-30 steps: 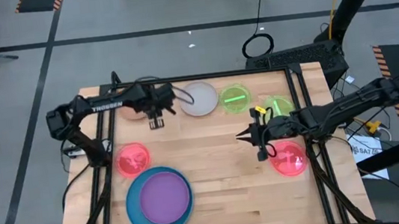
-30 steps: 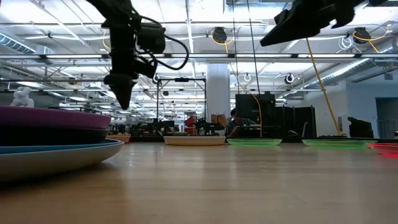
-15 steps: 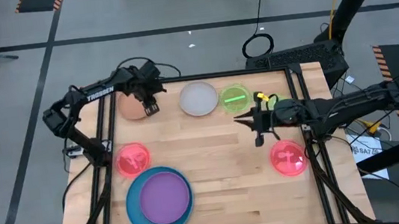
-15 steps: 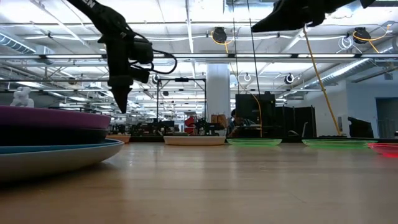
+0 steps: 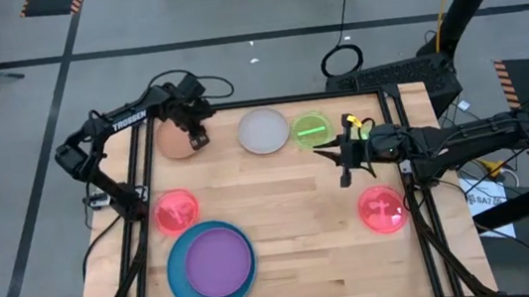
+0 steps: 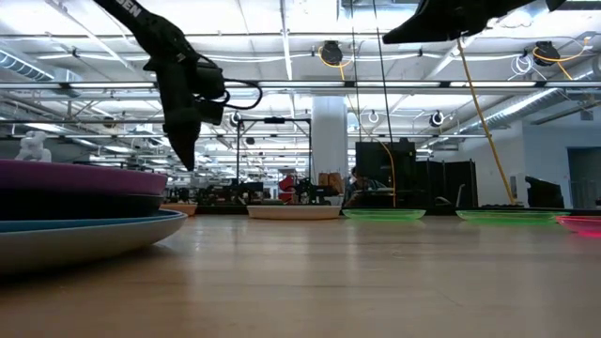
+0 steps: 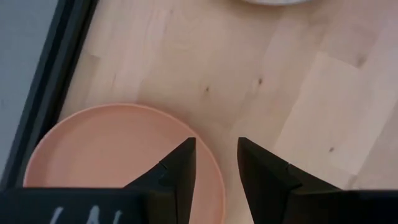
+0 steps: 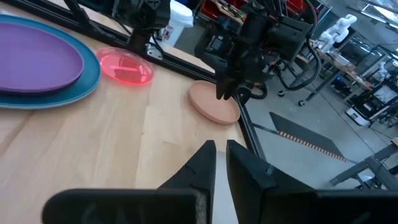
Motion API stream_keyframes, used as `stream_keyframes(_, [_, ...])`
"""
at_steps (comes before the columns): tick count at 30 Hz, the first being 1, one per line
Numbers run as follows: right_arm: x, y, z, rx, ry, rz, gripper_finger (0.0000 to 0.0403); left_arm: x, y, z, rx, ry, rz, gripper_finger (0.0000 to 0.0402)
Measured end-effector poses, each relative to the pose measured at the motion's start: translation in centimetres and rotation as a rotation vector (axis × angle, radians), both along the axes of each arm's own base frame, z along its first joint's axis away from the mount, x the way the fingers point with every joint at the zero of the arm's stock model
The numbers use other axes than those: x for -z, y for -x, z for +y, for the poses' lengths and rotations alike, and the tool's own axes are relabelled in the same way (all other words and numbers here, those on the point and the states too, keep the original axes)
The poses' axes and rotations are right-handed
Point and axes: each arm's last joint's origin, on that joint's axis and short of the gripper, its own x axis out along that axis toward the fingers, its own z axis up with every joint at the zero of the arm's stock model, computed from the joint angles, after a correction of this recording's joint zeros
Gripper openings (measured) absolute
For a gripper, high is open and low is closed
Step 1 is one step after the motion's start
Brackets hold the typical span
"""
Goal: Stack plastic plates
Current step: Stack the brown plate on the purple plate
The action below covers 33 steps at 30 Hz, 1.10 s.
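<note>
An orange-brown plate lies flat at the table's far left. My left gripper hangs open above its rim, pointing down. One finger stands over the plate and the other over bare wood. The low view shows this gripper clear of the table. A whitish plate and a green plate lie along the far edge. A purple plate rests on a blue one at near left. My right gripper is raised, shut and holding nothing, pointing toward the table's left.
Pink plates lie at mid left and at the right edge. A second green plate shows partly under my right arm. Black frame rails run along the table's sides. Bare wood spans the middle.
My left gripper has shifted a little toward the table's far edge and turned, stopping over the orange-brown plate. My right gripper has risen and gone toward the far edge, away from the right pink plate. No plate has moved.
</note>
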Motion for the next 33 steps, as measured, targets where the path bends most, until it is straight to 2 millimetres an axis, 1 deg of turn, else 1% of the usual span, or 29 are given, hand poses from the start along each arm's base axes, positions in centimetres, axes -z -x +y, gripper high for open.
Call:
stream_keyframes(4, [0.2,0.1,0.0,0.002,-0.006,0.019,0.0031,1.7,0.3,-0.4,-0.118,0.043,0.002,0.0124])
stream_keyframes(7, [0.2,0.1,0.0,0.004,-0.013,0.02,0.0031,3.4,0.9,-1.0,-0.232,0.063,0.049,0.0124])
stream_keyframes(11, [0.2,0.1,0.0,0.004,-0.014,0.02,0.0031,4.8,1.3,-1.6,-0.373,0.03,0.122,0.0124])
stream_keyframes(14, [0.2,0.1,0.0,0.005,-0.015,0.02,0.0031,5.2,1.3,-2.0,-0.411,-0.005,0.158,0.0124])
stream_keyframes(17, [0.2,0.1,0.0,0.005,-0.015,0.02,0.0031,5.5,1.1,-2.3,-0.436,-0.011,0.152,0.0124])
stream_keyframes(22, [0.2,0.1,0.0,0.005,-0.015,0.02,0.0031,5.6,0.5,-3.0,-0.458,-0.016,0.15,0.0124])
stream_keyframes(28, [0.2,0.1,0.0,0.005,-0.015,0.019,0.0031,5.7,0.0,-3.3,-0.452,-0.034,0.14,0.0124])
stream_keyframes(33, [0.2,0.1,0.0,0.004,-0.015,0.02,0.0031,6.9,-0.6,-3.0,-0.452,-0.027,0.153,0.0124])
